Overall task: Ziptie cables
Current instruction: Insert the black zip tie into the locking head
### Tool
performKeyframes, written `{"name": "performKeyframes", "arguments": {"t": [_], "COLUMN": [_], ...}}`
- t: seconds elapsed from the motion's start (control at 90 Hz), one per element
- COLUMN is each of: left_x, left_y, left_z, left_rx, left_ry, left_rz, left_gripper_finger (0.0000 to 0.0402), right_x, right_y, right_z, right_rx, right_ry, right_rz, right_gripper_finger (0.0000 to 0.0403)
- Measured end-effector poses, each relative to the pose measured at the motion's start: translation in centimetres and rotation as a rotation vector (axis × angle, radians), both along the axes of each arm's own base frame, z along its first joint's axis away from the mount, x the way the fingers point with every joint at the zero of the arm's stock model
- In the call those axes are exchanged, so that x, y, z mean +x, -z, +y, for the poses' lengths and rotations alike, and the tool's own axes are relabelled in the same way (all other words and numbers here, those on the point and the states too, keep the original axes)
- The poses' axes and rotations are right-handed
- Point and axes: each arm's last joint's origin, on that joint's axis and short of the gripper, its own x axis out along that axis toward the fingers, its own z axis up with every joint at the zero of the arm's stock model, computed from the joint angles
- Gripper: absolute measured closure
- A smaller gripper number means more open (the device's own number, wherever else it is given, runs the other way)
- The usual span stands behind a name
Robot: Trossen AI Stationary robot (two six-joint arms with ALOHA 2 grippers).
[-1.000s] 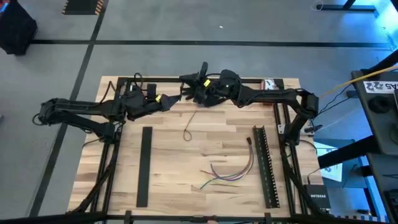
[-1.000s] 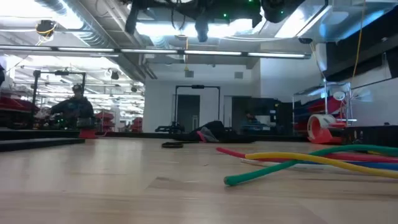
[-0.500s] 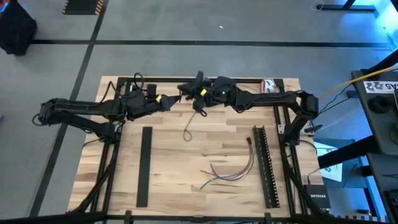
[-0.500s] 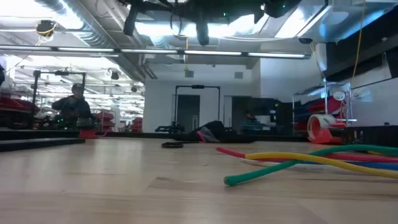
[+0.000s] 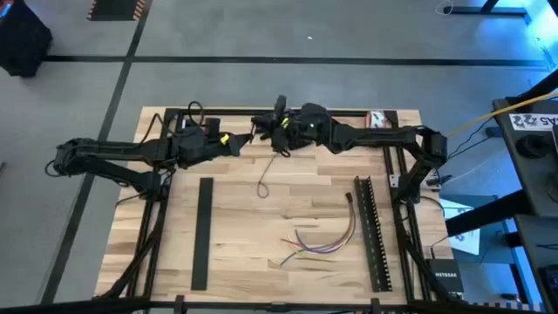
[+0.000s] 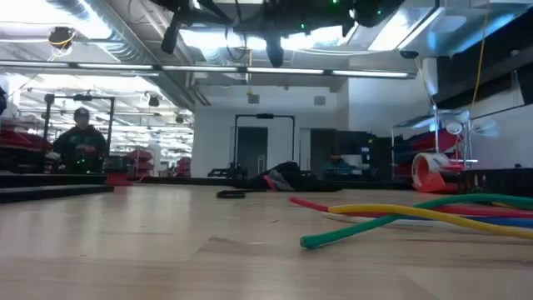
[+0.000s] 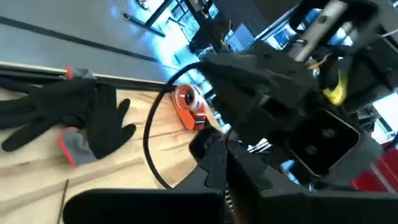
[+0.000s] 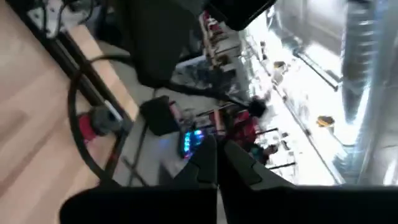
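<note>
- Workshop bench: pale wood top in a dark frame, open industrial room behind; a person stands far off in the low view.
- Cables: loose fan of purple, green, yellow and red wires lying flat near the bench's front edge, toward its right side; long axes run roughly left to right, one curling back toward the rear.
- Slotted bar: black, lies front to back just right of the cables; a second bar lies left of centre.
- Dark looped strap: mid-bench, apart from the cables.
- Left gripper and right gripper: raised close together over the rear edge; fingers pressed together in both wrist views.
- Judgement: the cables lie well forward of both; the right arm is nearer.
</note>
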Motion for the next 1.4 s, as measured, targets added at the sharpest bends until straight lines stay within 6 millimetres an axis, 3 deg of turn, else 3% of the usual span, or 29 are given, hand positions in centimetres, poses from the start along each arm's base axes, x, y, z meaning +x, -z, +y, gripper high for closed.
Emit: {"name": "performKeyframes", "arguments": {"t": [0.333,0.533,0.767,1.111,1.244,1.4], "left_x": [0.0,0.0,0.0,0.0,0.0,0.1], "left_y": [-0.1,-0.1,-0.1,-0.2,-0.2,-0.3], "left_z": [0.0,0.0,0.0,0.0,0.0,-0.1], "left_rx": [0.053,0.069,0.079,0.103,0.113,0.120], "left_ry": [0.012,0.013,0.013,0.015,0.016,0.022], "left_rz": [0.023,0.032,0.037,0.038,0.044,0.033], "left_gripper_finger": [0.0401,0.0401,0.0401,0.0402,0.0401,0.0401], "right_x": [0.0,-0.1,-0.1,-0.4,-1.6,-4.2], "right_y": [0.4,0.9,0.9,0.8,-0.9,-3.8], "right_z": [0.1,0.0,-0.1,-0.7,-0.8,-2.4], "right_rx": [0.261,0.414,0.452,0.378,0.451,0.784], "right_ry": [0.014,0.034,0.126,0.316,0.222,-0.042], "right_rz": [-0.003,0.015,-0.012,-0.036,-0.065,-0.111], "right_gripper_finger": [0.0399,0.0335,0.0258,0.0247,0.0246,0.0246]}}
